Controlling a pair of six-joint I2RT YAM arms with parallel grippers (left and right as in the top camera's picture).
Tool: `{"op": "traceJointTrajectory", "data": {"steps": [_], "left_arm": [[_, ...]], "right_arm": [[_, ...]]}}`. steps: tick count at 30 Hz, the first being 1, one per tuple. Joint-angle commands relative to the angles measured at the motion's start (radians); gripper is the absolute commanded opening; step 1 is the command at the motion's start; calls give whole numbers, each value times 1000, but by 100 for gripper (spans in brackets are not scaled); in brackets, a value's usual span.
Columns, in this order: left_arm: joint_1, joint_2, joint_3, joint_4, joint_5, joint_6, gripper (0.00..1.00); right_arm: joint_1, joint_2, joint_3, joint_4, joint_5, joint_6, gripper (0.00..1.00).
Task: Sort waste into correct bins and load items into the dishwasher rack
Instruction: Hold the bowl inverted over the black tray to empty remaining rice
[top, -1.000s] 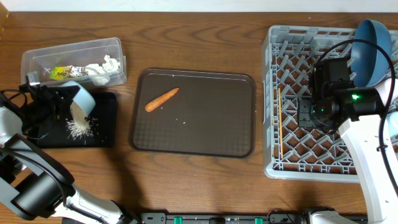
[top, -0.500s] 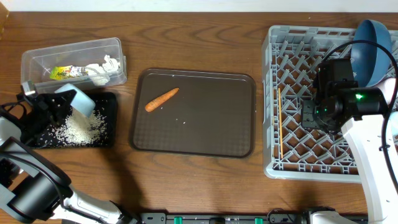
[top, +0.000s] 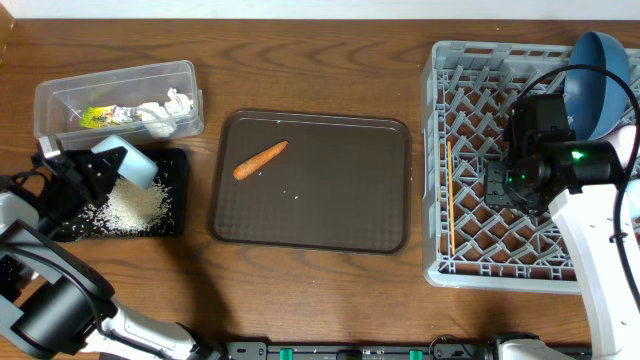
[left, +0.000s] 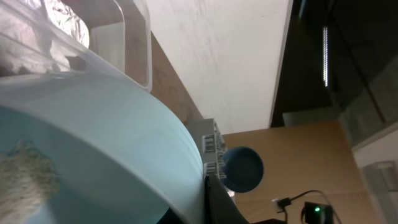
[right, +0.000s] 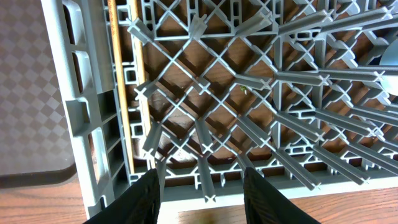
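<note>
My left gripper is shut on the rim of the small pale-teal bowl, which is tipped over the black tray. Loose white rice lies spread on that tray. In the left wrist view the bowl fills the lower left of the frame, with some rice stuck inside. The clear tub holds the yellow-green wrapper and crumpled white paper. The carrot piece lies on the brown tray. My right gripper hangs open over the rack, holding nothing.
The dark-blue dish stands on edge in the rack's far right corner. Wooden chopsticks lie along the rack's left side. A few rice grains dot the brown tray. Bare wooden table runs along the front.
The rice that lay in a small heap under the bowl is now spread across the black tray. The bowl has turned a little but hardly moved. The right arm is still.
</note>
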Motion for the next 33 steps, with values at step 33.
{"op": "traceJointTrajectory", "data": {"steps": [33], "left_arm": [[-74,-126,-6,-179,-54,7,6]], "right_arm": [[-22,0,-5,-11,22,-11,41]]}}
